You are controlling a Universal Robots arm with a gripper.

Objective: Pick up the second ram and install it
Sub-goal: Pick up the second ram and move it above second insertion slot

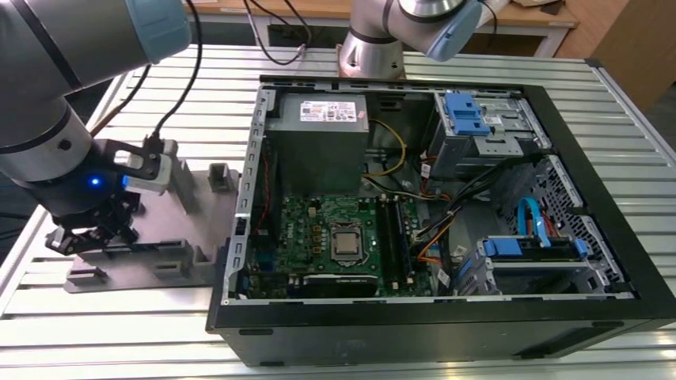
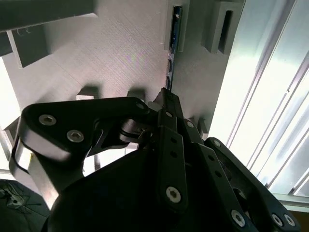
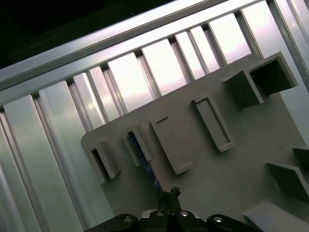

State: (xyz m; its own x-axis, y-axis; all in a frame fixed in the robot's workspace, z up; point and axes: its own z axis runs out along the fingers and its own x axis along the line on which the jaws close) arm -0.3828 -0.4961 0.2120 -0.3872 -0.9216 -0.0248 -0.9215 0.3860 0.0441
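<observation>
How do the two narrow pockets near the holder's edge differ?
The inner pocket holds one end of the ram, a dark strip on edge; the outer pocket looks empty. The inner pocket lines up with the gripper; the outer pocket sits beside that line, nearer the edge of the holder. Both are narrow gray pockets, parallel.

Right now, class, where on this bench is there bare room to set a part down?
Bare slatted table sits at the exterior view's lower left, bordered by the grey fixture and the computer case. Crowded: the fixture under the gripper, and the cable-filled case interior.
</observation>
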